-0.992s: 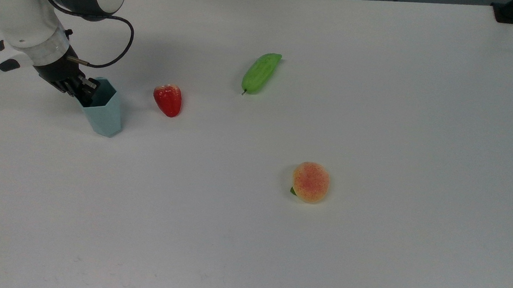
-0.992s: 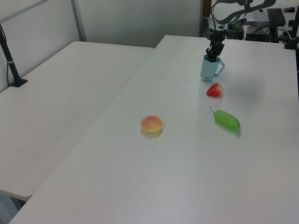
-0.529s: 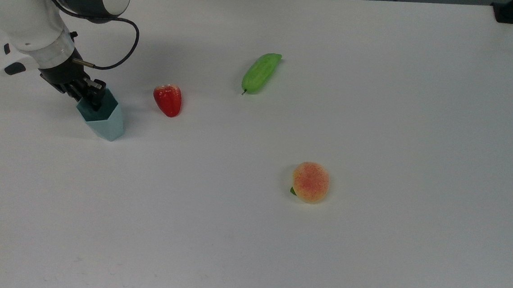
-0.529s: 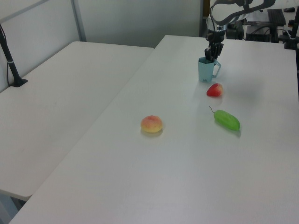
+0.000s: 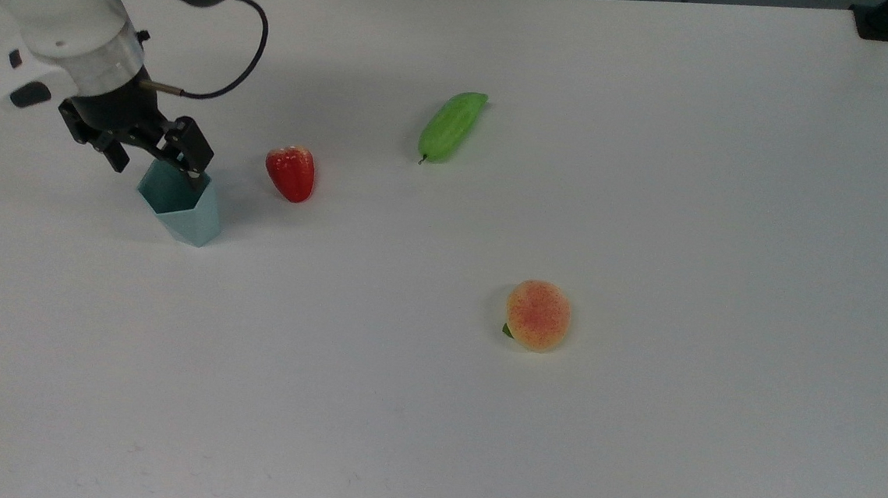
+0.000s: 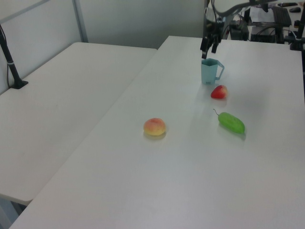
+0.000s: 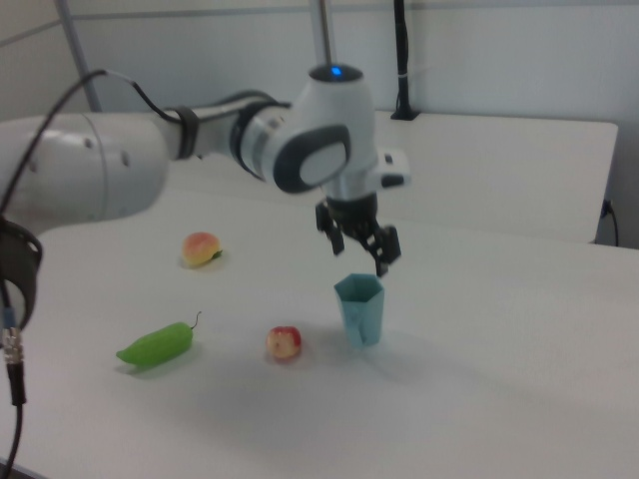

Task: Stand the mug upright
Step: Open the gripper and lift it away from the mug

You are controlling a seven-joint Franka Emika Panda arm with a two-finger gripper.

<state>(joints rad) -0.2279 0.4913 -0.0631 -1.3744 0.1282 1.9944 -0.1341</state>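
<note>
The pale teal mug (image 5: 181, 209) stands upright on the white table (image 5: 649, 216), near the top view's left edge, its hexagonal mouth facing up. In the left view the mug (image 6: 209, 71) shows its small handle on the left view's right side. My gripper (image 5: 157, 162) hangs just above the mug's rim, open, with nothing between its fingers. In the right view the gripper (image 7: 361, 254) is a short gap above the mug (image 7: 359, 311), apart from it. The gripper (image 6: 209, 46) also hovers over the mug in the left view.
A red toy strawberry (image 5: 291, 173) lies just to the top view's right of the mug. A green toy cucumber (image 5: 452, 126) and a toy peach (image 5: 537, 315) lie farther right. A black post base (image 5: 882, 22) sits at the far right corner. A second table (image 6: 57, 109) adjoins in the left view.
The gripper, shut on the mug's rim a second ago, has opened, let go and risen above it. The mug went from slightly tilted to standing straight.
</note>
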